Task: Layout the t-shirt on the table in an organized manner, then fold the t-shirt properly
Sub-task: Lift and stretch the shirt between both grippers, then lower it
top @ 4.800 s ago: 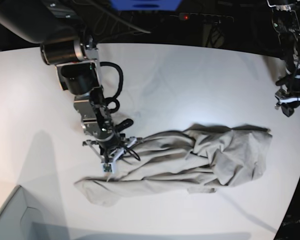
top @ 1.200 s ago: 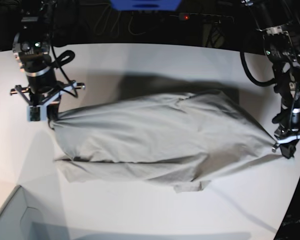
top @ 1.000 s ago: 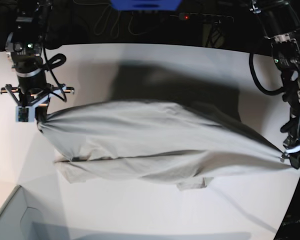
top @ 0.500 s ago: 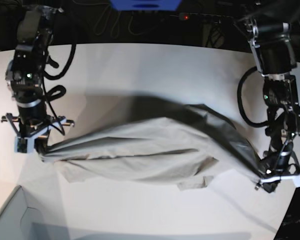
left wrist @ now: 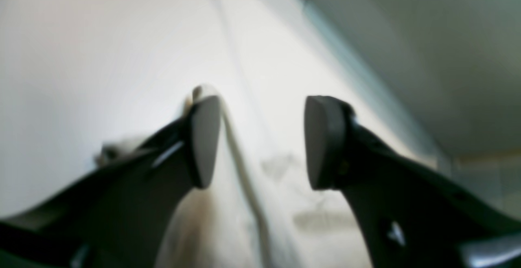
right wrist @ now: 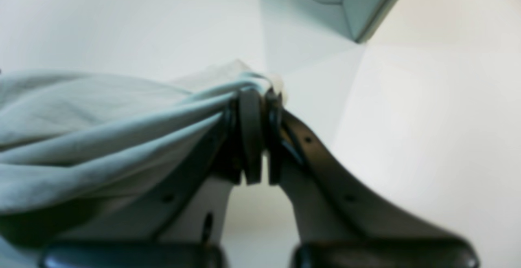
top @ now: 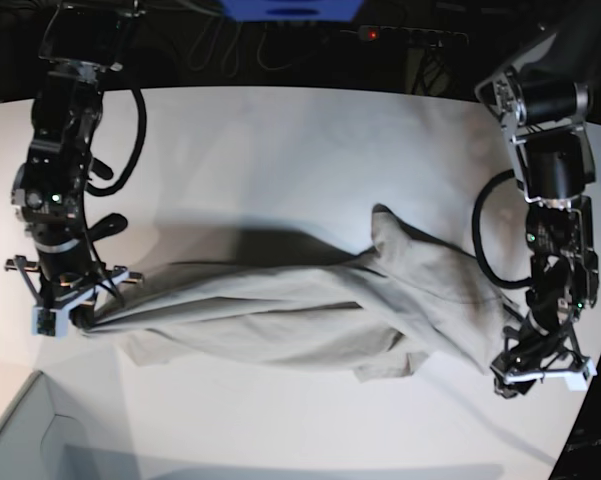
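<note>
Right hand pinches the soft grey-beige cotton t-shirt corner, anchoring it for spreading; left hand gapes wide, holding nothing.

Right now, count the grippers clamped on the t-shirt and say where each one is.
1. The right gripper is shut on the t-shirt at its end on the base view's left. The left gripper at the opposite end stands open, with nothing between its fingers.

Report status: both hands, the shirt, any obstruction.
Left hand open, shirt released. Right hand shut on shirt corner. Shirt bunched, not flat, on table. Nothing in the way.
</note>
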{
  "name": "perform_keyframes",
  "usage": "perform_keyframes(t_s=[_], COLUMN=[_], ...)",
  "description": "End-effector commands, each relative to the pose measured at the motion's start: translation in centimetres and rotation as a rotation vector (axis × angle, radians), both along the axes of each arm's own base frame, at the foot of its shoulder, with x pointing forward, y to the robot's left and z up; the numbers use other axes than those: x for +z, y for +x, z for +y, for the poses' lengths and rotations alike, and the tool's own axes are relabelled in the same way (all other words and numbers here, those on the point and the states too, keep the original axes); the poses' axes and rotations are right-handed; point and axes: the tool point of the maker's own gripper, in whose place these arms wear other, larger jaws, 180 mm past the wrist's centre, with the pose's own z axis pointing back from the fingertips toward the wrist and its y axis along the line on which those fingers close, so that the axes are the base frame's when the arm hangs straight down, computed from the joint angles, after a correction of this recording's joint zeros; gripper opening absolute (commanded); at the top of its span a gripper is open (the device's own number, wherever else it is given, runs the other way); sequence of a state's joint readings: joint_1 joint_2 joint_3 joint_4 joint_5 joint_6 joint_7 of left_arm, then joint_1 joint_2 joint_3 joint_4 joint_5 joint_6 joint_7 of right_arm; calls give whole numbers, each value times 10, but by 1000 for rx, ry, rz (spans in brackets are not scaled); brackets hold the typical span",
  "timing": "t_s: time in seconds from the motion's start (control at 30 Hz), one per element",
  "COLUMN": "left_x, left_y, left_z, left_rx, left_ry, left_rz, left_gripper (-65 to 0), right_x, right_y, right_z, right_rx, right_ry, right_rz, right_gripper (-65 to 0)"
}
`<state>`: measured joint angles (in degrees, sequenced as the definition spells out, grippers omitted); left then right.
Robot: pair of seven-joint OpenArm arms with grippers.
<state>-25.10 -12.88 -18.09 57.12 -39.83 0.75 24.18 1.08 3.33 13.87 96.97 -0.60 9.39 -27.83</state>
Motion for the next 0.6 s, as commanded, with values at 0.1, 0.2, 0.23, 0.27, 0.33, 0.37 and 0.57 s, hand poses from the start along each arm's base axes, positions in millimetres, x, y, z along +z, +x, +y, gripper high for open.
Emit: perform_keyframes(t_s=[0.1, 0.2, 0.23, 0.27, 0.33, 0.37, 0.57], left_x=[-11, -44, -56, -66, -85, -95, -112], left_y=[-35, -77, -92, -102, -118, -123, -115], left_z=[3, 4, 8, 11, 12, 9, -7], left_rx=[9, 35, 50, 61, 70, 70, 66], left_ry=[-79, -150, -160, -162, -170, -179, -228], left_rz=[-12, 39, 67, 88, 138, 164, 203], left_gripper=[-293, -293, -293, -293, -292, -292, -292], right_x=[11, 1, -2, -5, -12, -16, -41], right_y=[3, -4, -7, -10, -17, -21, -46], right_z=[-1, 2, 2, 2, 3, 4, 9], right_rx=[4, 8, 9, 9, 9, 10, 8], right_ry=[-7, -3, -2, -2, 0, 2, 21], right_rz=[-40, -15, -6, 1, 21, 30, 99], right_gripper=[-650, -650, -650, -650, -650, -650, -650])
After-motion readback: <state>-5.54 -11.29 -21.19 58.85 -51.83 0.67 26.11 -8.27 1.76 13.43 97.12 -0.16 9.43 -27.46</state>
